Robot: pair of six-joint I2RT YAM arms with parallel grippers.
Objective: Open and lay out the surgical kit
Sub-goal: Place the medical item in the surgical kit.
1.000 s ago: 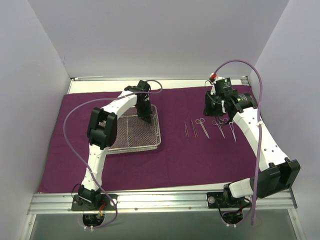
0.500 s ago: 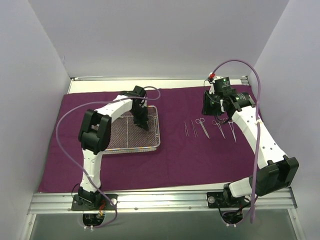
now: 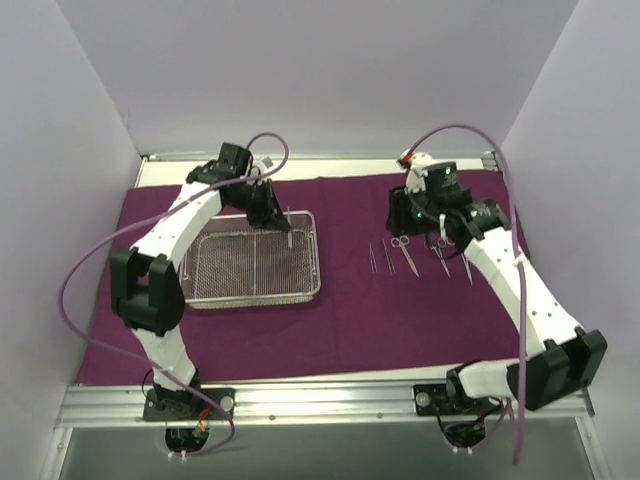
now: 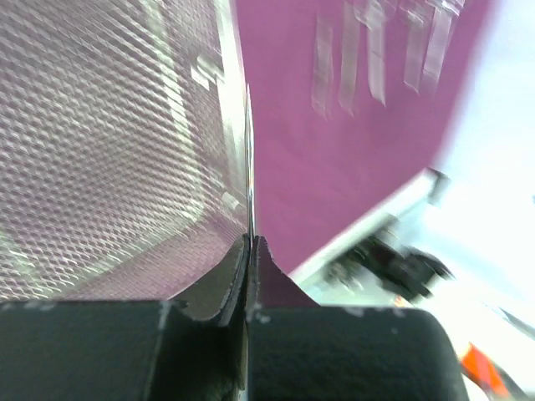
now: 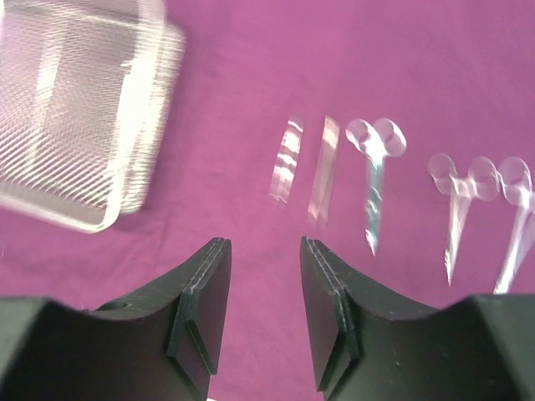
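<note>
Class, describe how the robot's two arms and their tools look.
The left arm and right arm have white links with black joint housings, and each trails a looping lilac cable. The left tool and right tool are black, with two flat-faced fingers.

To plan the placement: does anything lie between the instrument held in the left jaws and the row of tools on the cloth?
Yes: the tray's right rim and then bare cloth separate the instrument from the row. The right jaws hang open close to that row.
</note>
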